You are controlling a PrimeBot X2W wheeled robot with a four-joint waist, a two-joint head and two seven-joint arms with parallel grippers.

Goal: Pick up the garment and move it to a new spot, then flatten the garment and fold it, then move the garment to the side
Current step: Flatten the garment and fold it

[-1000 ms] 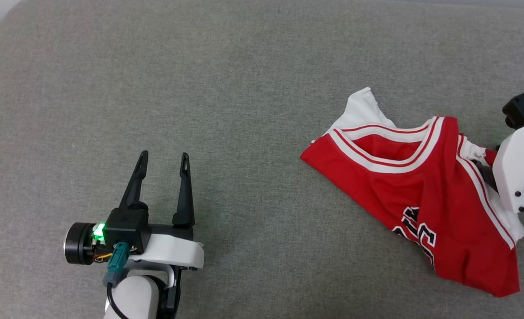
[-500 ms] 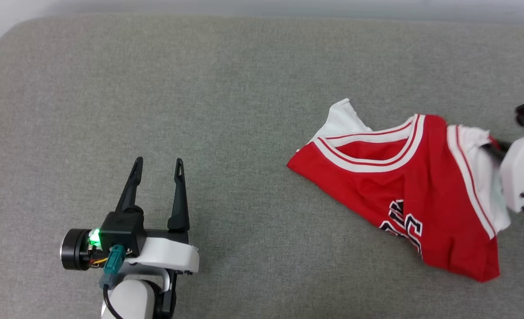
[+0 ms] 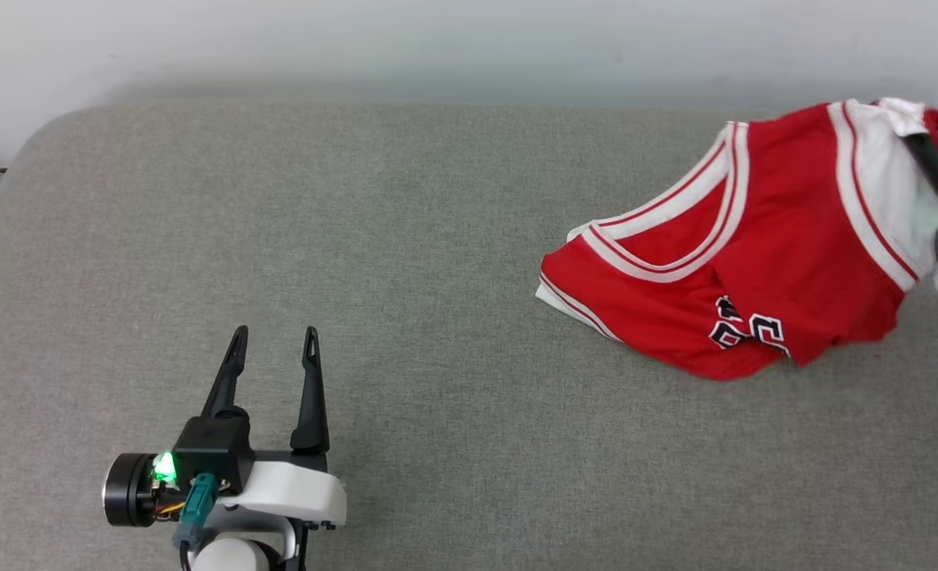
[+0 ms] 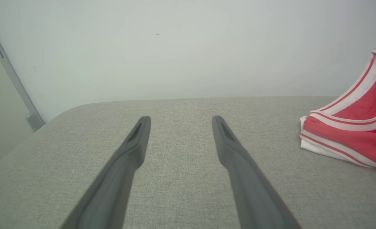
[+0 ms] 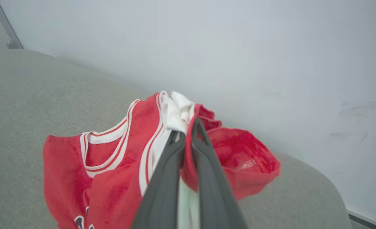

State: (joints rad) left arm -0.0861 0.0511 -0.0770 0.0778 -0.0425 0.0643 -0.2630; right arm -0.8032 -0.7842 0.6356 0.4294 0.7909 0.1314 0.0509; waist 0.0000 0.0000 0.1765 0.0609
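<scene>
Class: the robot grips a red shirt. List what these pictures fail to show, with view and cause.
Head view: folds hide part of the lettering on the garment.
Head view: the right edge cuts off the right gripper.
Left wrist view: the right edge cuts off most of the garment.
Right wrist view: the fingers cover the pinched fabric.

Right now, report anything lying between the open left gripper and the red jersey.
Nothing visible does. Bare grey upholstery is all that separates the left gripper from the red jersey, which lies off to its right. The right gripper is shut on the white sleeve edge and holds that side raised.
</scene>
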